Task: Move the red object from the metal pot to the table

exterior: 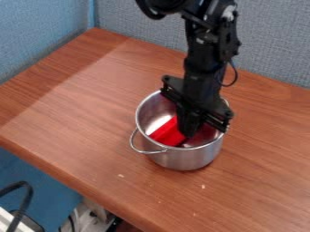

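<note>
Over red object [171, 134], gripper [191, 129] closed

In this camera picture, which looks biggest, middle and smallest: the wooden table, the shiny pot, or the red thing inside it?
Largest to smallest, as they look here:
1. The table, far larger than the rest.
2. The metal pot.
3. The red object, smallest, though the pot and the gripper hide part of it, so its full length is unclear.
</note>
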`<state>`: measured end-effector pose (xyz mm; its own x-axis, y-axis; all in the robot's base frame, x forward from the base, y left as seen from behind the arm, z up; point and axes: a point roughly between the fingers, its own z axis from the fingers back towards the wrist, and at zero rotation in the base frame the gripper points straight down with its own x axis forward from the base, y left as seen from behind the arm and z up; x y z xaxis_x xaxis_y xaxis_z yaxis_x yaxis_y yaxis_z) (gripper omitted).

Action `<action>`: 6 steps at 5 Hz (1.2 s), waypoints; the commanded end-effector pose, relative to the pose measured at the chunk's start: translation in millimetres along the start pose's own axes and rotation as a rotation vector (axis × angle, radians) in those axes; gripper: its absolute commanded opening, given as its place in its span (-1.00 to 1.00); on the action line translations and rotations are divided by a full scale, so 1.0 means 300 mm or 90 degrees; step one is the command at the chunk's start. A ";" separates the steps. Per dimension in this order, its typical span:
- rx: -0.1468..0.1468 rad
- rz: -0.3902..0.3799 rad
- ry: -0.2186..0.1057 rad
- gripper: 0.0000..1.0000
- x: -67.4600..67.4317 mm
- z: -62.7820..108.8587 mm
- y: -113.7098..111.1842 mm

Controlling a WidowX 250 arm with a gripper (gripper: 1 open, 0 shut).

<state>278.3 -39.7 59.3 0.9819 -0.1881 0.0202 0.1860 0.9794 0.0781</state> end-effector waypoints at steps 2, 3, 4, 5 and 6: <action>0.007 0.015 -0.029 1.00 0.022 0.063 0.039; 0.010 0.014 -0.025 -1.00 0.024 0.052 0.042; 0.012 0.014 -0.022 -1.00 0.024 0.046 0.045; 0.014 0.013 -0.020 -1.00 0.027 0.049 0.051; 0.014 0.015 -0.022 1.00 0.036 0.057 0.057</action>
<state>284.8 -29.9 67.5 0.9849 -0.1718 0.0192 0.1695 0.9816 0.0882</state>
